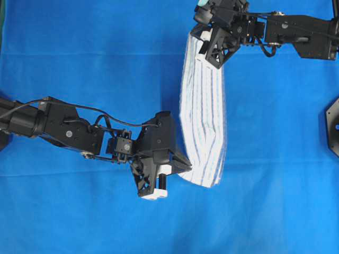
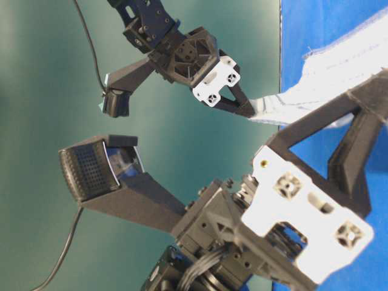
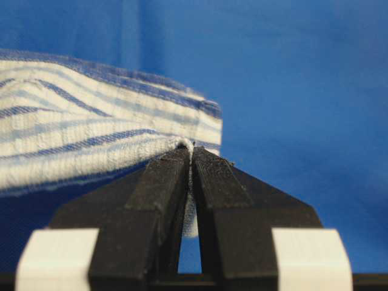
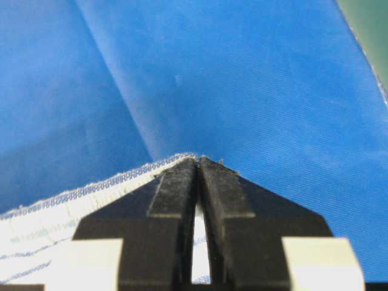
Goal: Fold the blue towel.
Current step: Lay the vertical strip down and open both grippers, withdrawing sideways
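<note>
The blue towel [image 1: 204, 116], white with thin blue stripes, hangs bunched into a long strip stretched between my two grippers above the table. My right gripper [image 1: 205, 53] is shut on its far end at the top of the overhead view. My left gripper [image 1: 188, 168] is shut on its near end lower down. In the left wrist view the towel [image 3: 91, 133] spreads left from the left gripper [image 3: 192, 148], with cloth pinched between the jaws. In the right wrist view the right gripper [image 4: 199, 159] pinches the towel's hemmed corner [image 4: 73, 206]. From table level, the towel [image 2: 327, 79] runs right from the far gripper [image 2: 248, 111].
A plain blue table covering [image 1: 79, 211] lies under everything. A dark mount [image 1: 331, 127] sits at the right edge. The covering's edge and the green surface [image 4: 370, 36] beyond it show at the top right of the right wrist view.
</note>
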### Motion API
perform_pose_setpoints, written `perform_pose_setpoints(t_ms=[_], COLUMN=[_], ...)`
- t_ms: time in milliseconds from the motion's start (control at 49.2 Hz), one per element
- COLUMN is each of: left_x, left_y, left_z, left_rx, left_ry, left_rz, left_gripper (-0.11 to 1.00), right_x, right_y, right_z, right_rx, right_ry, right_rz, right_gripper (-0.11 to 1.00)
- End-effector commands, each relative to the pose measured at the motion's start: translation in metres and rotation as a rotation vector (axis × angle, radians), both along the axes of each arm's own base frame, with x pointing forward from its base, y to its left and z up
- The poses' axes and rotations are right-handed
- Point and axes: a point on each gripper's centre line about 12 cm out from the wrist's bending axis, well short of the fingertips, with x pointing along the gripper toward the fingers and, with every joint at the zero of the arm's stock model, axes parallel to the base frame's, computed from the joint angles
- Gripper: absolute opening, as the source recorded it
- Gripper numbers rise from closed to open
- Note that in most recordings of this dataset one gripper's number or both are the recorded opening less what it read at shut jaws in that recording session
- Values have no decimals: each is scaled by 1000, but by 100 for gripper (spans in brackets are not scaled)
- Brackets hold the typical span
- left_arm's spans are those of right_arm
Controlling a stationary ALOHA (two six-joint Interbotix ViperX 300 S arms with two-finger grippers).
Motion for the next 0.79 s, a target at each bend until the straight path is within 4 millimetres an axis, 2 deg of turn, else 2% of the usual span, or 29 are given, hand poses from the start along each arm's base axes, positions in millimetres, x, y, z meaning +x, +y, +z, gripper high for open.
perform_pose_setpoints(t_ms=[0,142,203,264,386,447,610,773], left_x=[2,2,2,0,-10,-17,-45,-72], left_y=[2,3,3,4,4,4,8,13], left_z=[14,14,14,13,13,16,26,46], left_rx=[-9,-12,-13,-13,-8,-12,-9,-8], left_ry=[-37,-37,-34,-24,14,39,106,87], left_rz=[8,11,11,12,8,9,9,6], left_gripper=[1,3,12,26,63,77,74,73], right_x=[4,6,6,7,6,5,-7,-27], right_y=[-1,0,0,0,0,1,7,22], right_z=[12,13,14,15,15,16,26,38], right_rx=[-14,-18,-24,-28,-34,-34,-42,-51], right_ry=[-36,-47,-55,-60,-60,-61,-78,-111], right_rz=[5,14,22,28,33,33,35,53], right_gripper=[3,3,5,18,54,64,59,59])
